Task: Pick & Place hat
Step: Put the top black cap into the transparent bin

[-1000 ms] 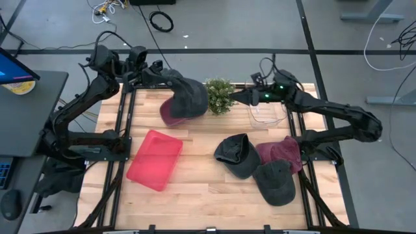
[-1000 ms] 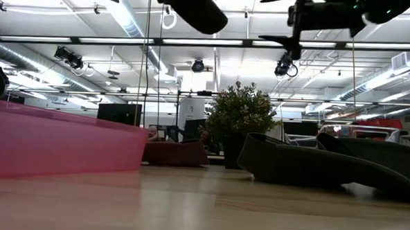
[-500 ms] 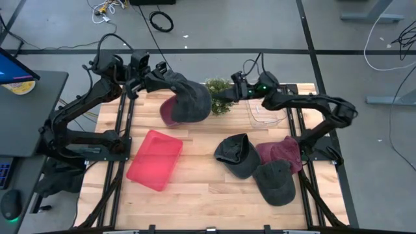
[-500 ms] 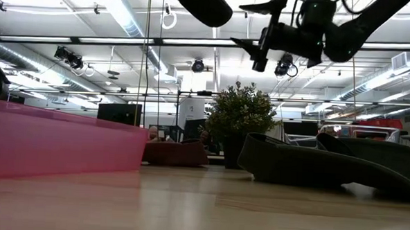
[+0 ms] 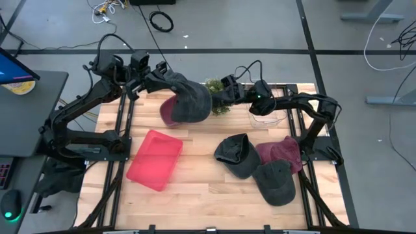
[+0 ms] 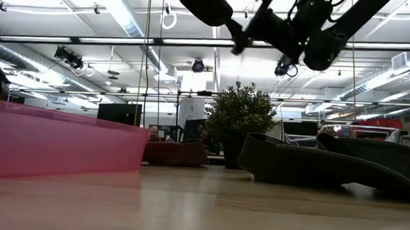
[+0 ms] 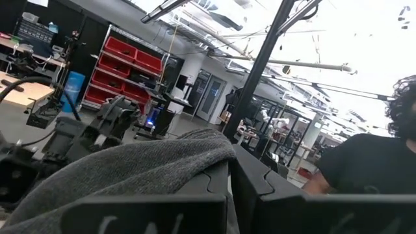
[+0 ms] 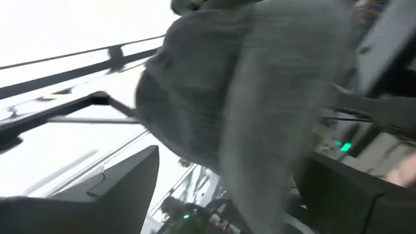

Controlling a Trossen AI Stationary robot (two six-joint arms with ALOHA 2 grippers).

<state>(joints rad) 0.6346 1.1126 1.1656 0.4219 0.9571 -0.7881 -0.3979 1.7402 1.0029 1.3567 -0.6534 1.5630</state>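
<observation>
L gripper (image 5: 158, 77) is clamped on the grey hat (image 5: 188, 99), holding it up in the air over the back of the table (image 5: 201, 188). L wrist view shows the grey cloth pinched btwn its fingers (image 7: 214, 188). My read: held high so the crown hangs free and R can get at it, looks like a handover or 2-arm reshape, not a straight drop.

R gripper (image 5: 229, 86) is reaching across toward the hat, over the small plant (image 5: 218, 97). R wrist view is filled w/ grey fabric just ahead of its fingers (image 8: 123, 179), which stand apart w/ the cloth in front of the gap and nothing gripped yet afaict. So R jaws wide, empty.

Pose: L arm extended from its base at the left rear, wrist turned inward toward centre. R arm stretched long and high across the back edge, elbow out to the right, wrist pointing at the hat.

Pink tray (image 5: 155, 159) sits front-left, well apart from the held hat, prob the target. Three more caps at front-right: dark cap (image 5: 235, 155), maroon cap (image 5: 279, 153), another dark cap (image 5: 276, 182), touching/overlapping. Clear container (image 5: 268, 116) under the R forearm.

Risk: R snags the plant on approach.
</observation>
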